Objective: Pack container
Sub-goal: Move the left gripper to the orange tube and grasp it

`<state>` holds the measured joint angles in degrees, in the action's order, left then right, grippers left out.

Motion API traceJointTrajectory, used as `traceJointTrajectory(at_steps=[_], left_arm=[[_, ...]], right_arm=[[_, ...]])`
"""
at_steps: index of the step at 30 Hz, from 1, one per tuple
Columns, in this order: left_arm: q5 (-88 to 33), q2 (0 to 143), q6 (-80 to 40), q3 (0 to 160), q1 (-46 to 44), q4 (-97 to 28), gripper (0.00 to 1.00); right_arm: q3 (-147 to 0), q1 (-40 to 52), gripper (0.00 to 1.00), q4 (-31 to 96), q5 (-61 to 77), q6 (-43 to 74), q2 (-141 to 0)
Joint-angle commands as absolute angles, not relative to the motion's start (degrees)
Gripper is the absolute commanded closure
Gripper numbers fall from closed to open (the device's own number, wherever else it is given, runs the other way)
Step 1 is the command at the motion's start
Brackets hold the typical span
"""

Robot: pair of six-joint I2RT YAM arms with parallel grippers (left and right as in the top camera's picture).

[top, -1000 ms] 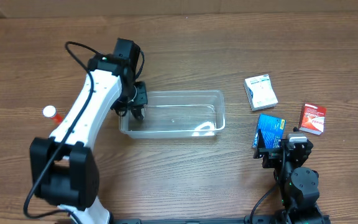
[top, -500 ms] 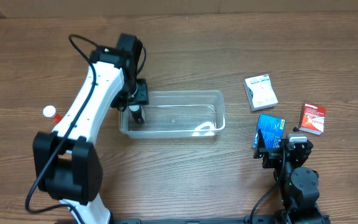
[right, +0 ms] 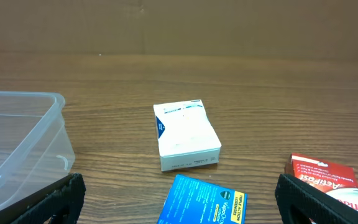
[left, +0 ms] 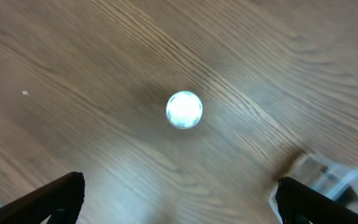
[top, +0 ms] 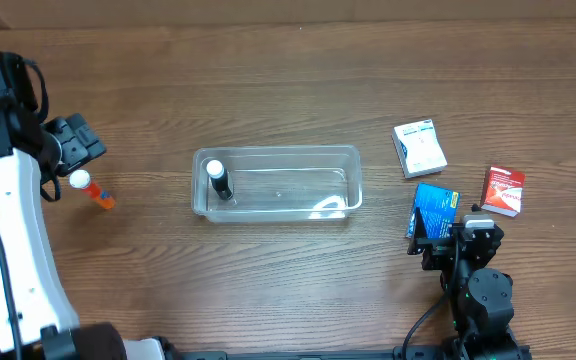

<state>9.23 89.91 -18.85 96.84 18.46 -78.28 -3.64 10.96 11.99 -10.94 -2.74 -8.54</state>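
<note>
The clear container (top: 298, 185) lies at the table's middle, and a dark bottle with a white cap (top: 218, 180) stands in its left end. My left gripper (top: 68, 150) is open at the far left, just behind an orange bottle with a white cap (top: 90, 188). The left wrist view looks down on that cap (left: 184, 109), which sits ahead of the wide-apart left gripper (left: 182, 196). At the front right my right gripper (right: 182, 202) is open, low over a blue box (right: 207, 202), holding nothing.
A white box (top: 419, 147) and a red box (top: 503, 190) lie right of the container, behind the blue box (top: 433, 208). The right wrist view shows the white box (right: 186, 137), the red box (right: 325, 177) and the container's corner (right: 30, 149).
My left gripper opened and left the dark bottle standing in the container's left end. The left arm then swung far left to the orange bottle. The right arm has not moved.
</note>
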Motion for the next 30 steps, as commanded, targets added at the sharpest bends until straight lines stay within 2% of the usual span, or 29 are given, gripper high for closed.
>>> traceJointTrajectory(at_steps=[1, 9, 11, 14, 16, 17, 18, 25, 27, 30], left_arm=[[7.42, 96.33, -16.45, 94.15, 19.94, -76.03, 0.00], [5.26, 109.56, -14.74, 94.15, 20.64, -74.00, 0.00], [5.26, 111.37, -14.76, 94.15, 20.67, -74.02, 0.07], [5.32, 112.57, -14.76, 94.11, 20.67, -74.28, 0.09], [5.63, 112.62, -14.81, 94.11, 20.67, -74.26, 0.16], [6.46, 112.62, -14.81, 94.11, 20.71, -74.30, 0.26], [6.59, 112.62, -14.81, 94.11, 20.75, -74.37, 0.30], [6.35, 112.62, -14.96, 94.11, 23.16, -74.52, 0.32], [6.35, 112.62, -14.96, 94.11, 23.22, -74.43, 0.41], [5.28, 112.62, -14.90, 94.11, 23.22, -74.08, 0.60]], right_arm=[[-3.70, 11.18, 0.00, 11.66, -11.55, -2.33, -8.40], [-3.70, 11.18, 0.00, 11.66, -11.55, -2.33, -8.40], [-3.70, 11.18, 0.00, 11.66, -11.55, -2.33, -8.40], [-3.70, 11.18, 0.00, 11.66, -11.55, -2.33, -8.40], [-3.70, 11.18, 0.00, 11.66, -11.55, -2.33, -8.40], [-3.70, 11.18, 0.00, 11.66, -11.55, -2.33, -8.40], [-3.70, 11.18, 0.00, 11.66, -11.55, -2.33, -8.40], [-3.70, 11.18, 0.00, 11.66, -11.55, -2.33, -8.40], [-3.70, 11.18, 0.00, 11.66, -11.55, -2.33, -8.40], [-3.70, 11.18, 0.00, 11.64, -11.55, -2.33, -8.40]])
